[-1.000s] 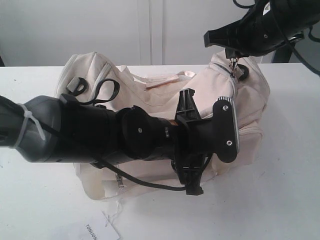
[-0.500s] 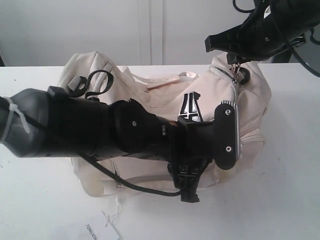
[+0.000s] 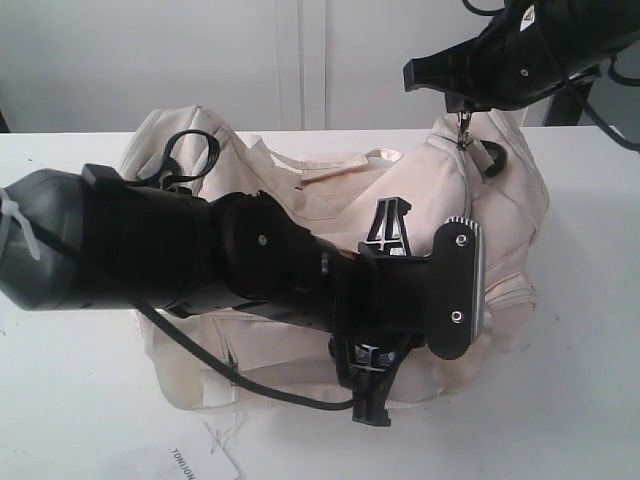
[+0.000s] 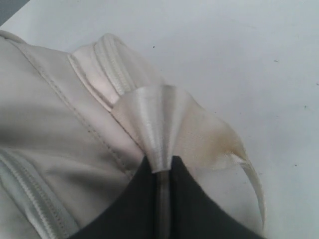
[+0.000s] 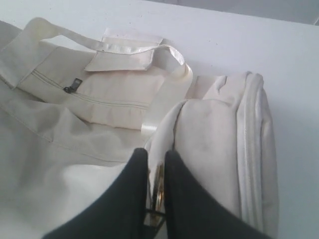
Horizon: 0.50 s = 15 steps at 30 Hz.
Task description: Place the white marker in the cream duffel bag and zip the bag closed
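Here the right hand [image 5: 156,155] is closed, its 2 dark fingers [image 5: 134,174] pinching the gold chain pull [image 5: 158,191] at one end of the cream duffel bag [image 3: 300,190]. In the exterior view this hand hangs just above that end of the bag, and the pull runs straight down from it to the fabric. A black end ring [image 3: 490,155] sits just beside the pull on the same end.

The left hand [image 4: 160,164] is also closed, gripping a fold of the bag's shiny cream strap [image 4: 159,119], which fans out from between its fingers. Beside that fold lies a padded seam of the bag, with bare worktop [image 3: 580,400] beyond it. The left arm [image 3: 200,260] lies across the front of the bag and hides much of its middle.

The bag rests on the white worktop. In the right wrist view, another shiny strap is stitched to a patch above the front pocket, and a small dark zip pull [image 5: 70,87] sits on the pocket's zipper line. A black loop [image 3: 190,150] stands up at the bag's far end from the pull.

The white marker shows in none of the 3 views, so I cannot tell where it is. A white paper tag [image 3: 195,462] with black letters lies on the worktop in front of the bag.
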{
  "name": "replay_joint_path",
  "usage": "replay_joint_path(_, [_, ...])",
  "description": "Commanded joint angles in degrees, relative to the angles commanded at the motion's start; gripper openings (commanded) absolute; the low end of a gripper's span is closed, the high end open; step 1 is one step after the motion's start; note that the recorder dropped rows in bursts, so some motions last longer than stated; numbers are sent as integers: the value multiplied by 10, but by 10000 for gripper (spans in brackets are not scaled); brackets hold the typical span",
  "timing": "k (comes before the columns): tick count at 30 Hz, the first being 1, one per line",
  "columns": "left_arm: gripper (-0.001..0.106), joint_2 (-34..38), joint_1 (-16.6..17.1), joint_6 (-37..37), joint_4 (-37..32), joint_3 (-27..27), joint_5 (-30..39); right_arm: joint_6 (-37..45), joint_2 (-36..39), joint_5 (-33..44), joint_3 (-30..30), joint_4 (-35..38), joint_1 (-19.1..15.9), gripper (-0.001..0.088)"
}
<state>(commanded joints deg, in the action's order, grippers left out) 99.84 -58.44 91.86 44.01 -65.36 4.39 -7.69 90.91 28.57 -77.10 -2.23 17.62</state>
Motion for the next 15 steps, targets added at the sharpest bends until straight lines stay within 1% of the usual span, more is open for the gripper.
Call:
replay_joint_path(3, [0,0,0,0,0,0,-1,0,0,-6,0,13,0,0])
replay_joint_path(5, [0,0,0,0,0,0,-1,14,0,-9,0,37,0,0])
replay_joint_path(8, [0,1,0,0,0,0,-2,97,1,-9,0,121,0,0])
replay_joint_path(10, [0,1,0,0,0,0,-2,171,5,-7,0,186,0,0])
replay_joint_path(11, [0,1,0,0,0,0,-2,233,11,-2,0,242,0,0])
replay_joint_path(13, [0,1,0,0,0,0,-2,262,18,5,0,267,0,0])
replay_joint_path(15, [0,1,0,0,0,0,-2,269,27,14,0,275,0,0])
